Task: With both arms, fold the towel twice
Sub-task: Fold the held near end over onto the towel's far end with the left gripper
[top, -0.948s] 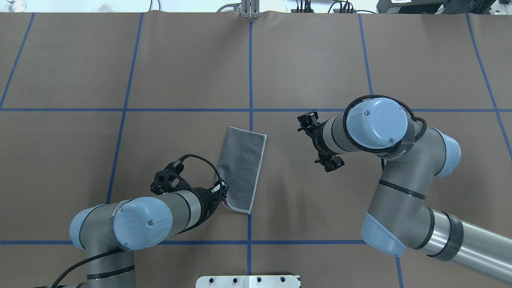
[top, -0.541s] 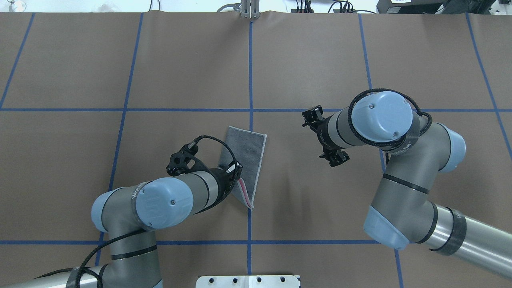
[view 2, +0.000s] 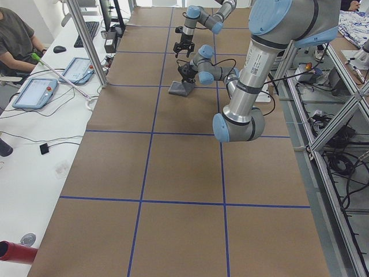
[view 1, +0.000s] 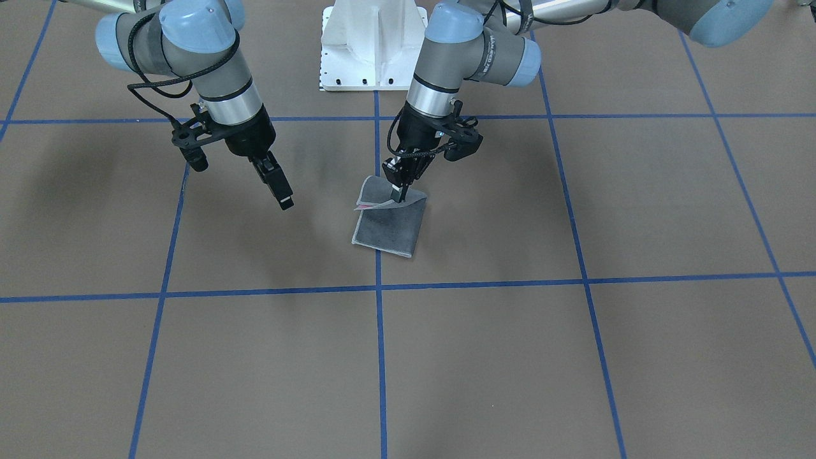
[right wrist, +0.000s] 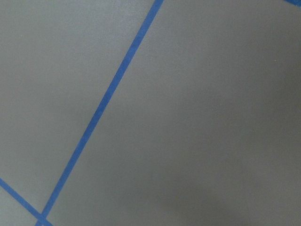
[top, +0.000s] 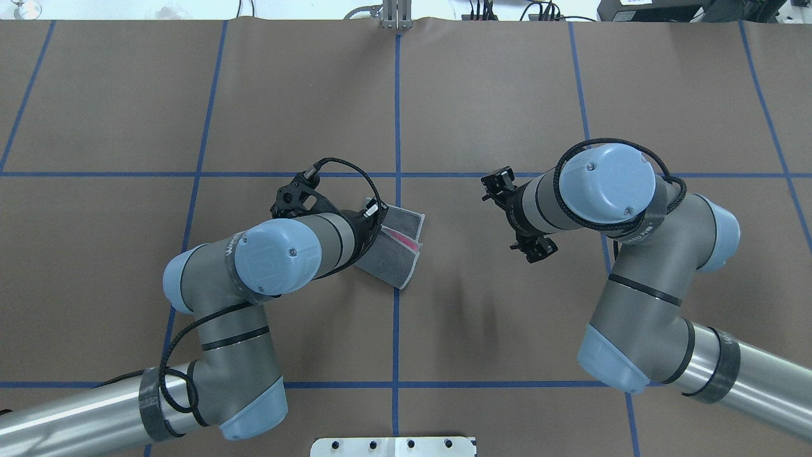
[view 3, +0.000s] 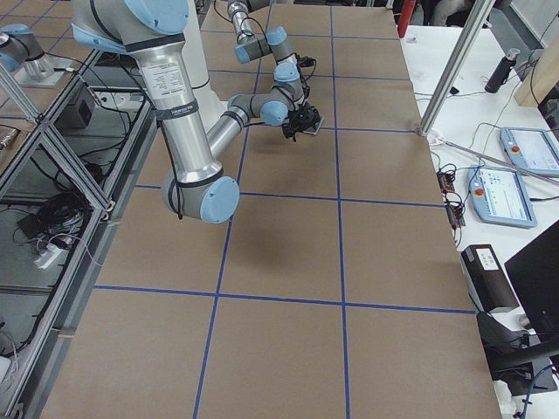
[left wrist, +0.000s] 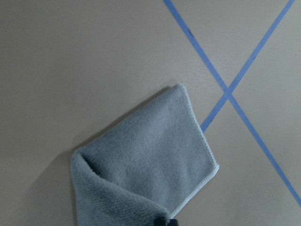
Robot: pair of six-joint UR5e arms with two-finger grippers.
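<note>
**Towel** [top: 398, 257]: it lies on the surface [top: 482, 95] across the central tape line [top: 397, 127], dark grey face outward.

**Left arm** [top: 273, 254]: the jaws are pinched narrow on one end of the towel. They hold it raised over the resting half, and a sliver of the pink face [top: 401, 237] shows in the open fold. Judgement: this is the second fold, partway over. The raised hold probably keeps the layers from dragging.

**Right arm** [top: 609, 190]: it stands at 3 o'clock of the towel, well apart, and carries nothing. The width of its jaws cannot be told.

**Edges:** the stitched edging [left wrist: 203, 186] at the resting corner lies flat, and the held edge is not yet matched to it.

**Room:** open surface lies toward 12 o'clock. The right arm, at 3 o'clock, is the only neighbour.
</note>
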